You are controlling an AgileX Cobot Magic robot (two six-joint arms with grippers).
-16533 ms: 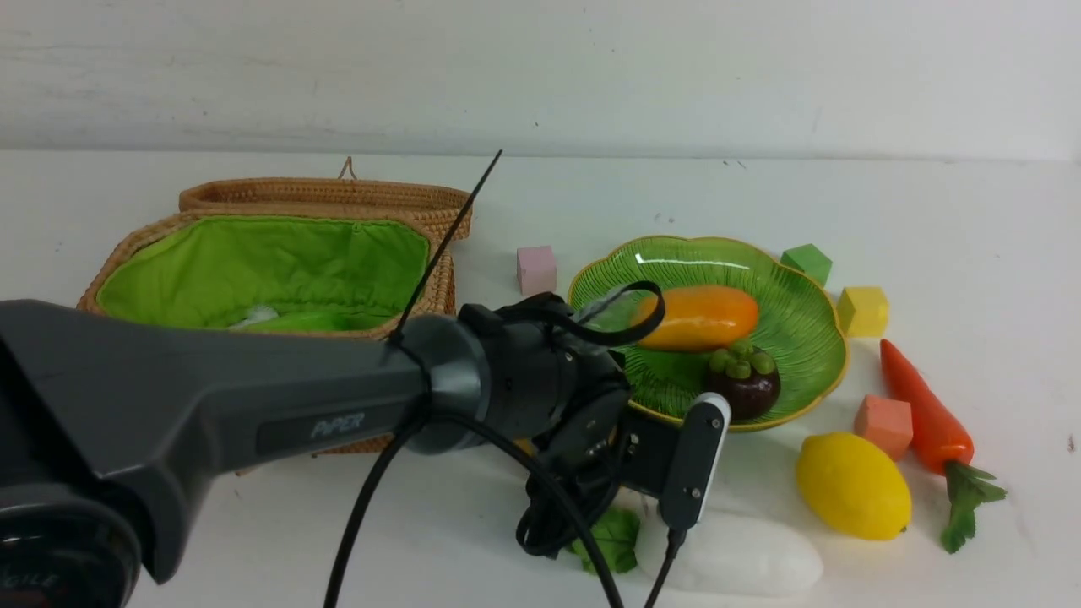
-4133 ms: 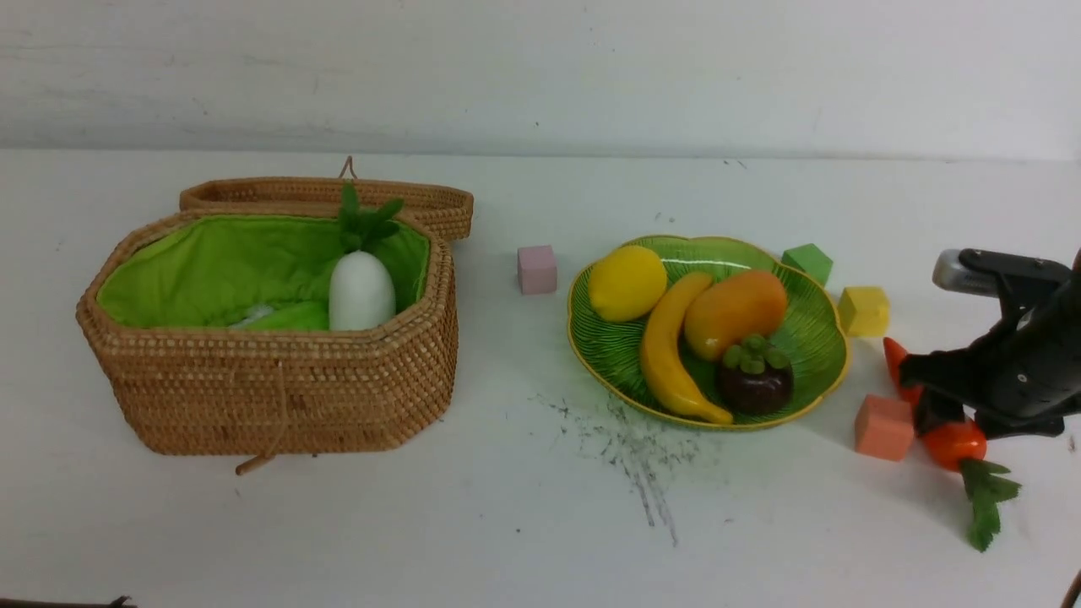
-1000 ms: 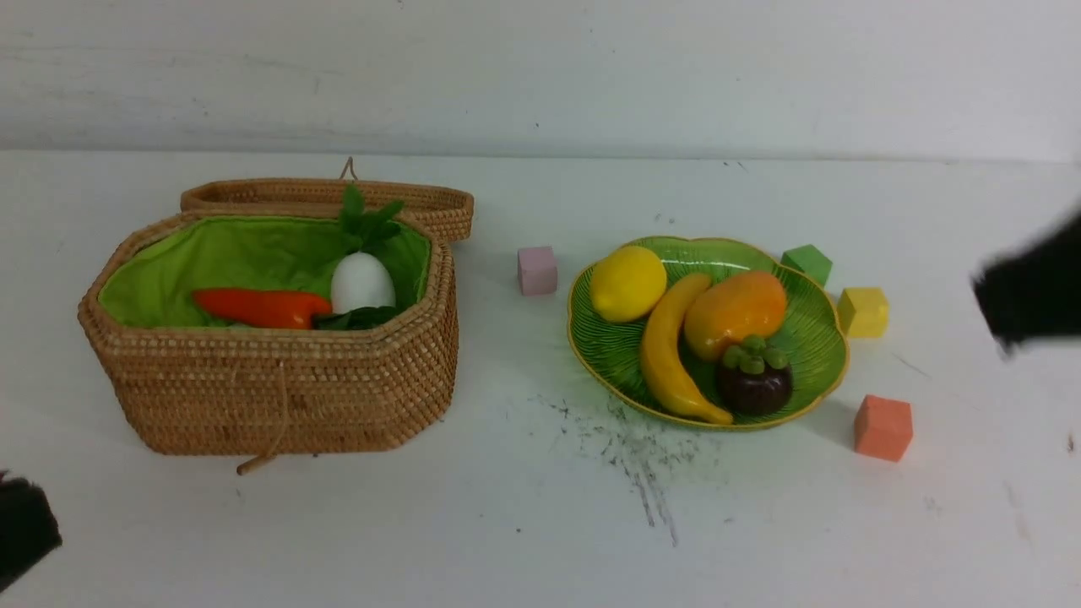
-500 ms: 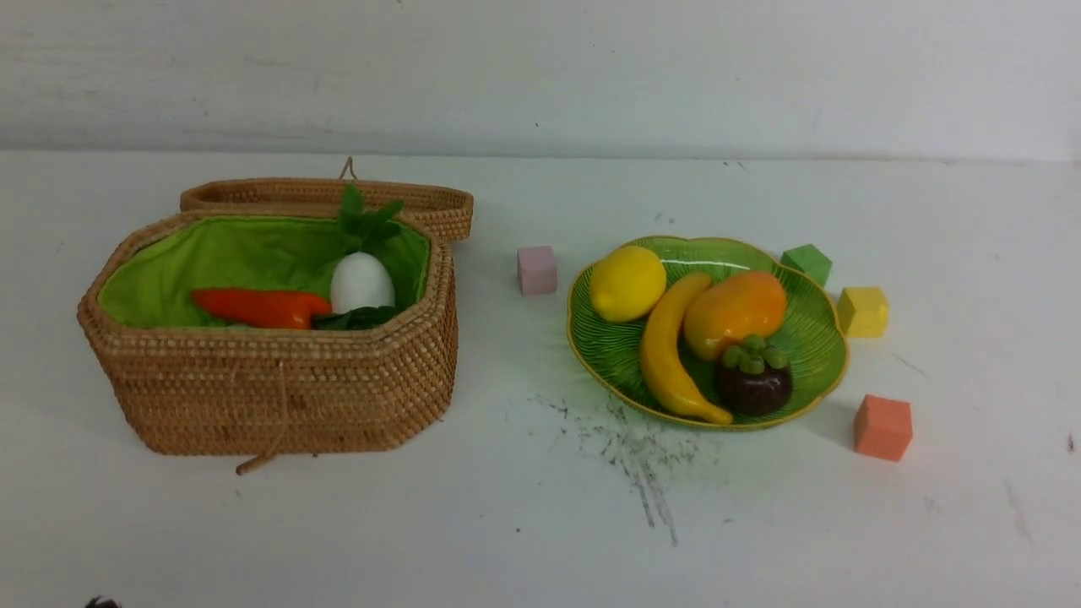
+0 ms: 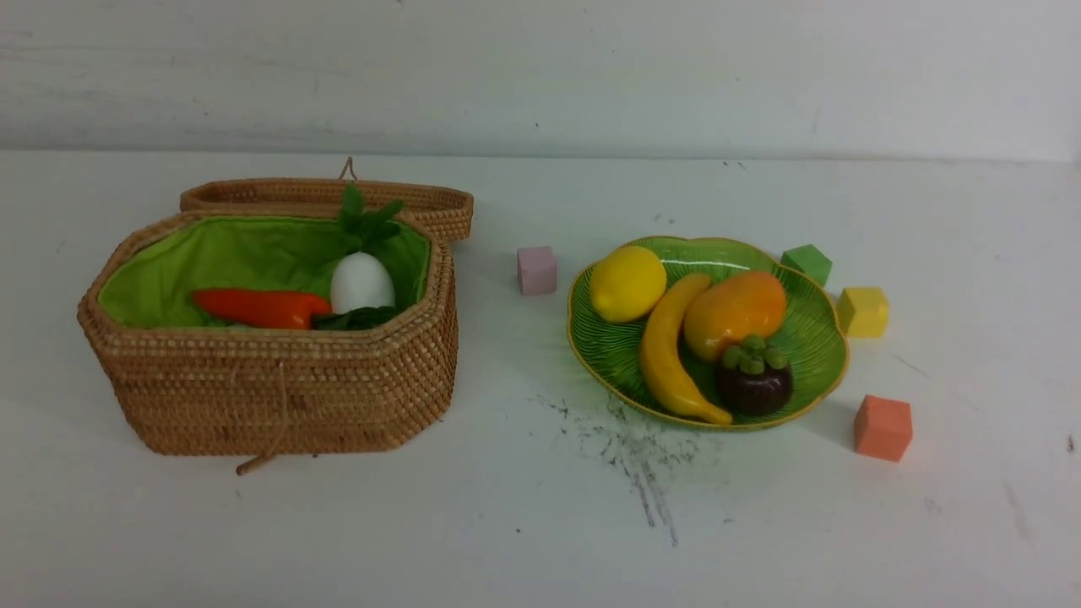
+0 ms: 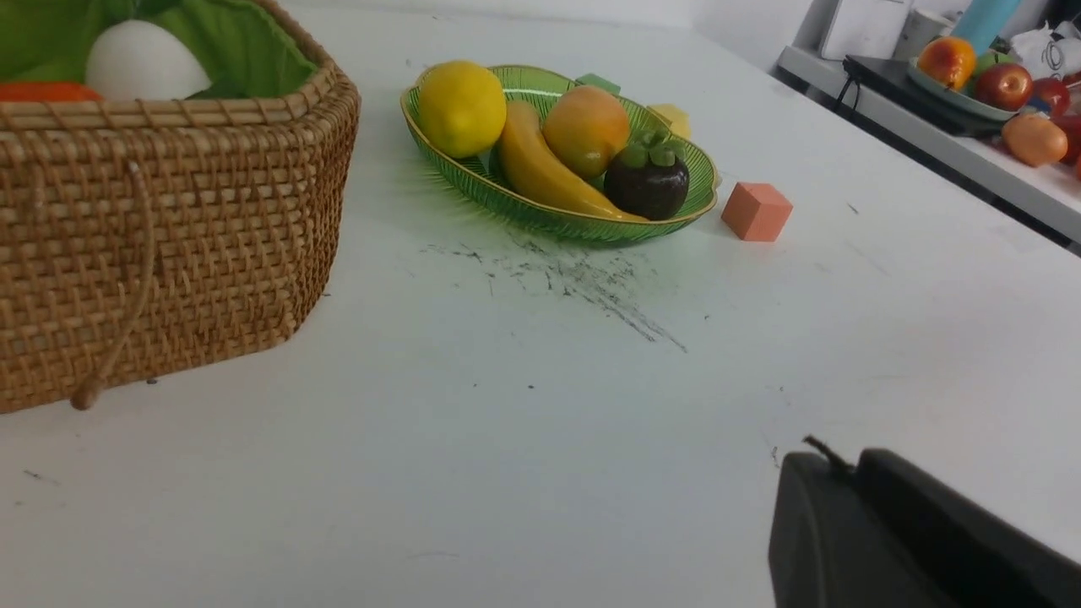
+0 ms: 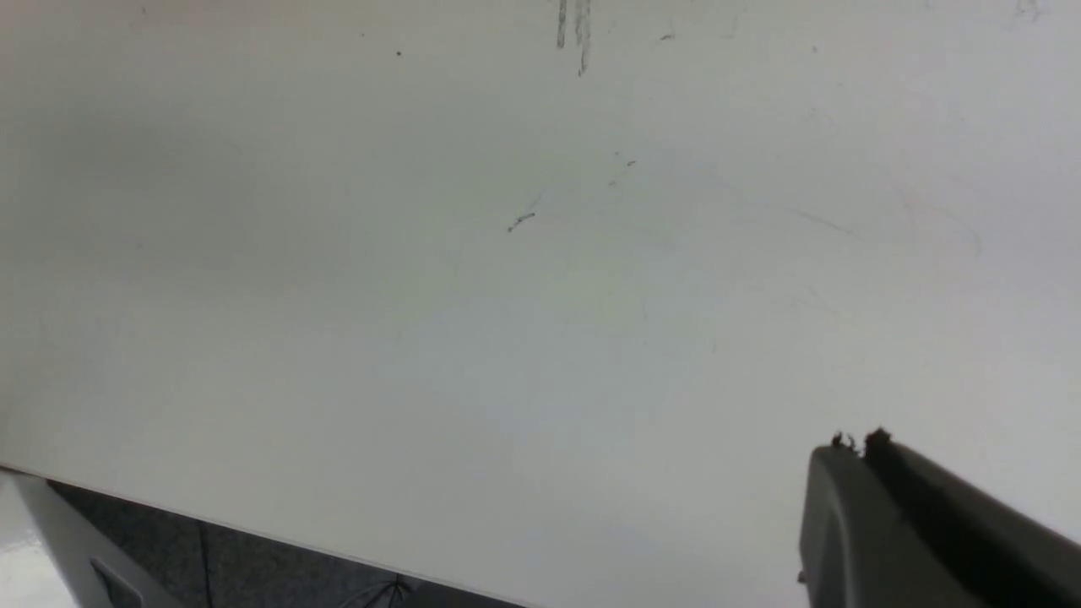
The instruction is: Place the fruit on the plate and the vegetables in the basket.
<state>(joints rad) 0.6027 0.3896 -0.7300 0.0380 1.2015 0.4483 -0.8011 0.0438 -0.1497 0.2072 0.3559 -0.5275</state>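
Observation:
The green glass plate (image 5: 811,333) (image 6: 439,148) holds the lemon (image 5: 627,283) (image 6: 462,108), banana (image 5: 667,355) (image 6: 540,173), mango (image 5: 733,312) (image 6: 585,131) and mangosteen (image 5: 754,377) (image 6: 647,179). In the woven basket (image 5: 279,393) (image 6: 169,228) lie the carrot (image 5: 260,307) (image 6: 46,91) and the white radish (image 5: 362,279) (image 6: 142,63); the green gourd is hidden. Neither arm shows in the front view. My left gripper (image 6: 840,460) is shut and empty above bare table, well short of the plate. My right gripper (image 7: 857,446) is shut and empty over bare table near its front edge.
Foam cubes lie around the plate: pink (image 5: 537,269), green (image 5: 806,263), yellow (image 5: 862,311) and orange (image 5: 882,427) (image 6: 756,211). The basket's lid (image 5: 329,196) hangs behind it. Dark scuff marks (image 5: 633,447) lie before the plate. A side shelf with other fruit (image 6: 988,84) stands beyond the table.
Both arms have drawn back out of the front view. Before that the carrot went from the table's right side into the basket.

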